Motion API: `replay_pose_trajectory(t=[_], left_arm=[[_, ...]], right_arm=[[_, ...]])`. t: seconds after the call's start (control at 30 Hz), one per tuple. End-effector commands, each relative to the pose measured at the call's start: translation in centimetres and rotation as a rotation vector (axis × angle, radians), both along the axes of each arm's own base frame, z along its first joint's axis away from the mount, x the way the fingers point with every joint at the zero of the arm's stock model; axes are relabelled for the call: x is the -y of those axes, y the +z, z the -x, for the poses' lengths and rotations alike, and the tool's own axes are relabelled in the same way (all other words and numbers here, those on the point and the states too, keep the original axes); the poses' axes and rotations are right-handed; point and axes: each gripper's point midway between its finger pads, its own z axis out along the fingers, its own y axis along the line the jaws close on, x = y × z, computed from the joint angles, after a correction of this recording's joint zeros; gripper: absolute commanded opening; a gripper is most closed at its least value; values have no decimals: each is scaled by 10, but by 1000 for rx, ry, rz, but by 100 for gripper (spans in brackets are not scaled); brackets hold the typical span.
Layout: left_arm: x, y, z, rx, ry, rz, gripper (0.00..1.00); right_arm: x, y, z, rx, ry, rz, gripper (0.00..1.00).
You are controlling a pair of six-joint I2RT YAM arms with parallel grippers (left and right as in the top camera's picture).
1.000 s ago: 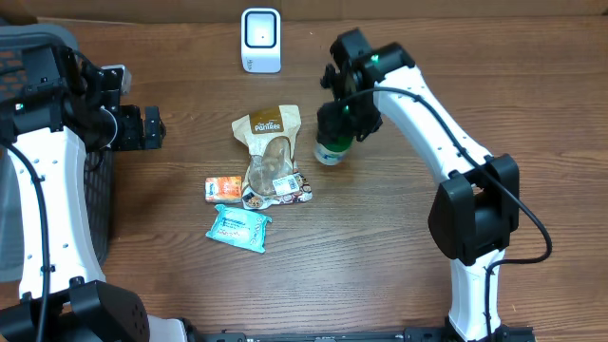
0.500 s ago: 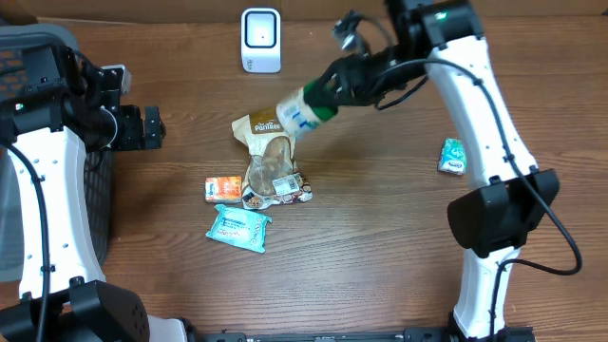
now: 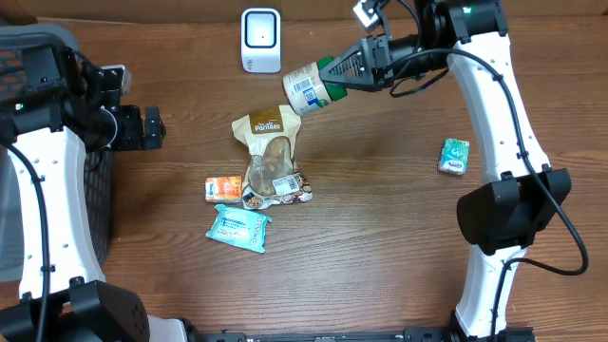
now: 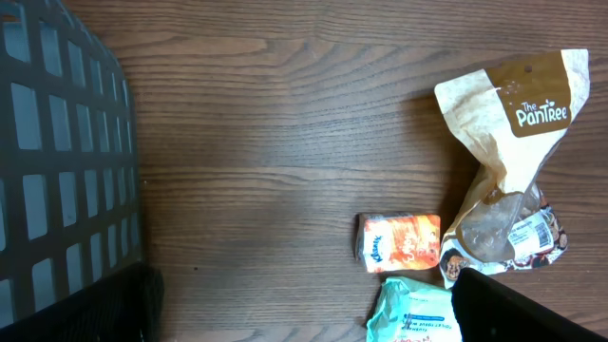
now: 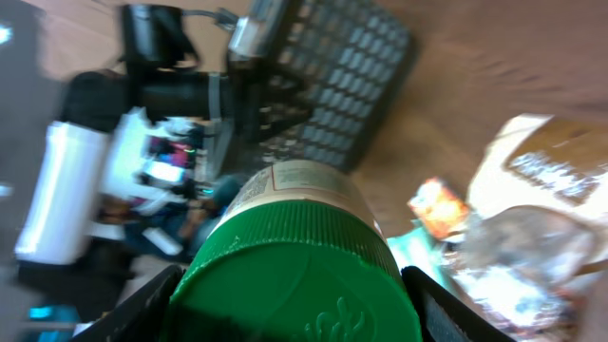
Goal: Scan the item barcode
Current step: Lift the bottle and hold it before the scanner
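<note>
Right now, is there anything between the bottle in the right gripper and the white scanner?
Nothing visible does. The right gripper holds the bottle tilted, just right of the scanner, with only bare table between them. The brown pouch lies nearer the front, off that path.

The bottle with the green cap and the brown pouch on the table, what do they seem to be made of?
Bottle: probably plastic, under a pale printed label that may be paper.
Its cap: green plastic, slightly glossy, with moulded ribs around the edge.
Pouch: looks like matte brown paper, creased, with a clear film window lower down.
</note>
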Motion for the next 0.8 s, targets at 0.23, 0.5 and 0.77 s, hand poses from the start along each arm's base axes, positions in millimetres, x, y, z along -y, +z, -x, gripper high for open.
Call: replay_pose_trajectory(t=[0.23,0.5,0.77], left_arm=[[-3,3,-4,13,-13,-14,99],[-3,3,-4,13,-12,-14,99],[-3,3,-4,13,-13,-14,100]], right_arm=[[-9,-33,-67,268,-360,514,11],[-18,-14,-143,690,-697,717,16],[-59,-11,-198,1195,-588,731,20]])
